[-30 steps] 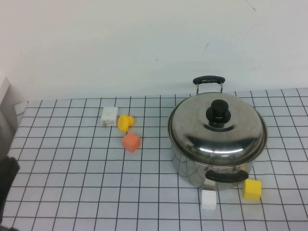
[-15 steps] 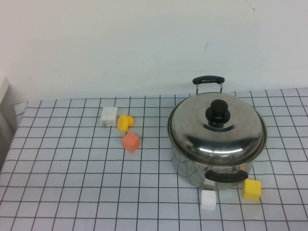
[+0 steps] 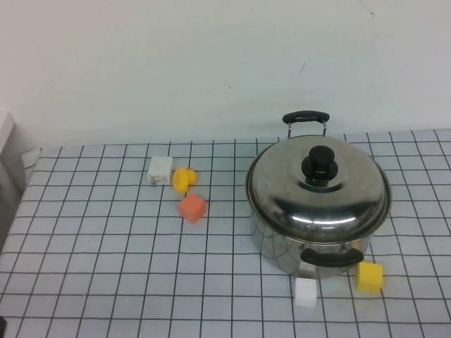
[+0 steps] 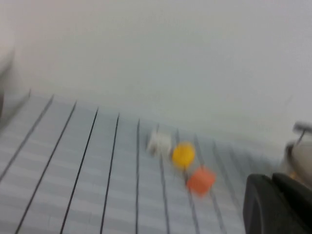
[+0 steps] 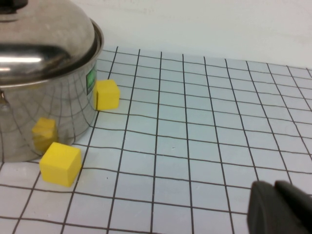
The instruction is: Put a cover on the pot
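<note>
The shiny steel pot [image 3: 282, 250] with two black loop handles stands at the right of the checked table. The domed steel lid [image 3: 317, 193] with a black knob [image 3: 319, 163] sits on it. The pot also shows in the right wrist view [image 5: 44, 112], lid on. Neither gripper shows in the high view. My left gripper [image 4: 273, 183] is shut and empty above the left part of the table, far from the pot. My right gripper [image 5: 275, 187] is shut and empty, well above the table on the pot's right.
A white block [image 3: 160, 170], a yellow piece [image 3: 184, 179] and an orange cube [image 3: 192, 208] lie left of the pot. A white cube [image 3: 305, 291] and a yellow cube [image 3: 368, 277] lie in front of it. Another yellow cube [image 5: 107, 94] sits by its side.
The dark left arm, seen at the lower left edge of the high view a second ago, has drawn out of that view. The pot, lid and blocks have not moved.
</note>
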`<state>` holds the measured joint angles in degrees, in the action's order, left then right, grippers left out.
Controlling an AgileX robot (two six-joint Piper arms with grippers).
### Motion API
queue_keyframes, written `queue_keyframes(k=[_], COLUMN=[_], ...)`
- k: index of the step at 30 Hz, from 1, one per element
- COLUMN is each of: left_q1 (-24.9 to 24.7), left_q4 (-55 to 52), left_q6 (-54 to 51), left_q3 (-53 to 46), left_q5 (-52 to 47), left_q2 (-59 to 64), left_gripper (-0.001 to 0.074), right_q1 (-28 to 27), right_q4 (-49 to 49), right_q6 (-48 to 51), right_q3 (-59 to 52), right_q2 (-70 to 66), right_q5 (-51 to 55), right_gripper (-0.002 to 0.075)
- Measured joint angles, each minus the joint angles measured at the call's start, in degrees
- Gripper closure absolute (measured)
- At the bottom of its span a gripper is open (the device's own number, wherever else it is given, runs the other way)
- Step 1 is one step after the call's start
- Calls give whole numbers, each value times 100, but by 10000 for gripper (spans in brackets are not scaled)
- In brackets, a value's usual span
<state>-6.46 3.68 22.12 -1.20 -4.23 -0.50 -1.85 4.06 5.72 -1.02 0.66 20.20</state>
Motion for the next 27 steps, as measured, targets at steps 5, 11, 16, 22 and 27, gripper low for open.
queue_keyframes(k=[5, 11, 16, 22, 27], left_q1=[10, 10, 10, 10, 10], left_q4=[514, 541, 392, 354, 219], left_q6=[-453, -467, -484, -497, -506], left_q3=[0, 10, 18, 18, 18], left_q5=[-1236, -1363, -1385, -1385, -1385], left_q2=[-9, -9, -9, -9, -9], left_gripper=[736, 736, 736, 736, 736], right_q1=[0, 0, 0, 0, 0], right_q4=[0, 0, 0, 0, 0], right_q6=[0, 0, 0, 0, 0], right_q3=[0, 0, 0, 0, 0], right_q2=[0, 0, 0, 0, 0], right_q5=[0, 0, 0, 0, 0], right_gripper=[717, 717, 717, 717, 717])
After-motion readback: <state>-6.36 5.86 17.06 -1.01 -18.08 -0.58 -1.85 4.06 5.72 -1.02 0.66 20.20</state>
